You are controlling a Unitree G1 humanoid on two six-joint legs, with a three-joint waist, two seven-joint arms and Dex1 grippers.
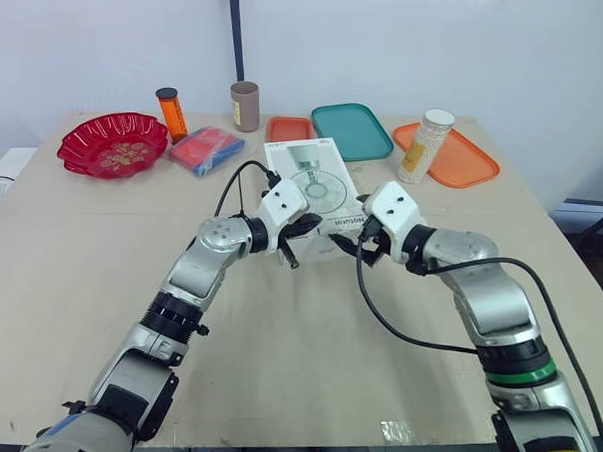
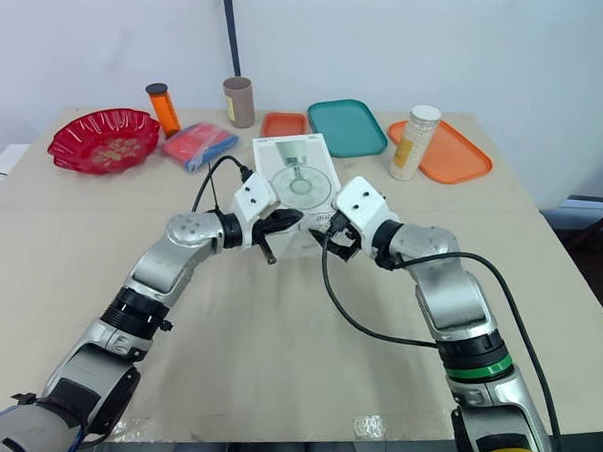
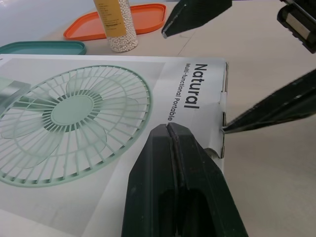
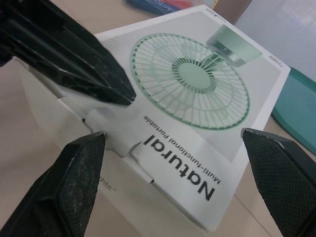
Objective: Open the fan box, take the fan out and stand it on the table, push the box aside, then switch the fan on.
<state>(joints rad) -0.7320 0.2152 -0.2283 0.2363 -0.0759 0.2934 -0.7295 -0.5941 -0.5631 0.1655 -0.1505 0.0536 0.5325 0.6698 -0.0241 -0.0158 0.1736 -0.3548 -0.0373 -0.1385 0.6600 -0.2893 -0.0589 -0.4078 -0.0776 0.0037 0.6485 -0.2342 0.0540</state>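
— What's on the left?
— The left gripper (image 3: pixel 169 129), its black fingers pressed together, tips on the near edge of the white cardboard fan box (image 1: pixel 318 182), which lies flat mid-way across the pale wooden table (image 1: pixel 80 266).
— And on the right?
— The right gripper (image 4: pixel 173 133), its fingers spread wide at that same end.

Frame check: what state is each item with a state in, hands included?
fan box: closed, lying flat
left hand: shut, tips over the box's flap end
right hand: open, facing that same end
white-capped bottle: upright, capped
orange bottle: upright, black cap on
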